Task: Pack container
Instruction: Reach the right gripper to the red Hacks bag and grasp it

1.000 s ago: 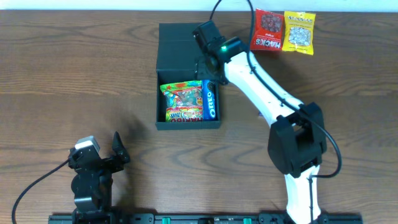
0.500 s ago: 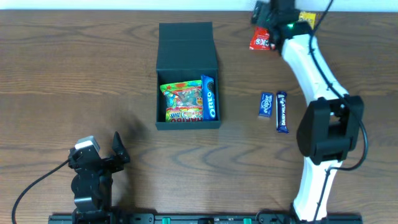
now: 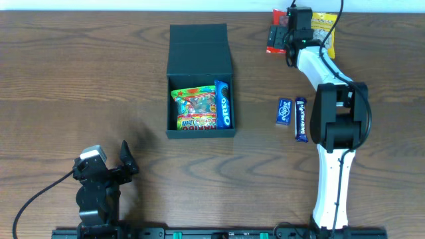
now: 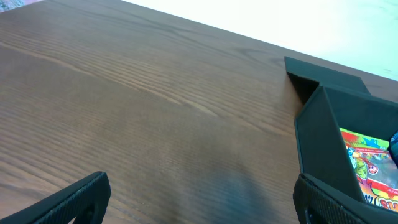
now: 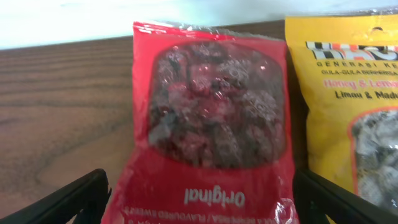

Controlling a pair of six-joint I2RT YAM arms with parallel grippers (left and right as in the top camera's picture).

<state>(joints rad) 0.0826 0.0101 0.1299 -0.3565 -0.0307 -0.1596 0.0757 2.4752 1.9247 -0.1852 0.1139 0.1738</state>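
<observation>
My left gripper [image 4: 199,204] hangs low over the brown table [image 3: 80,79], near my side of it. Its two jaws are as wide apart as they go. There is nothing between them but bare wood.

The container [image 3: 199,53] is a dark green box. It sits in the middle of the table, well apart from my left gripper and farther back. Its flap lid is open and lies flat behind it. Inside the box is a bright bag of gummy sweets [image 3: 194,109]. A blue Oreo pack [image 3: 224,105] stands on its edge just beside the bag, against the right wall.

My right gripper [image 5: 202,204] is far back, at the far edge of the table. Its jaws are wide apart too. A red packet [image 5: 211,124] lies flat on the wood between them, with one jaw on each side of it. The jaws are not squeezing it. I cannot tell if they touch its edges.

A yellow packet [image 5: 348,112] lies just beside the red one, on its right. Two blue chocolate bars [image 3: 293,116] lie side by side on the table, to the right of the box.
</observation>
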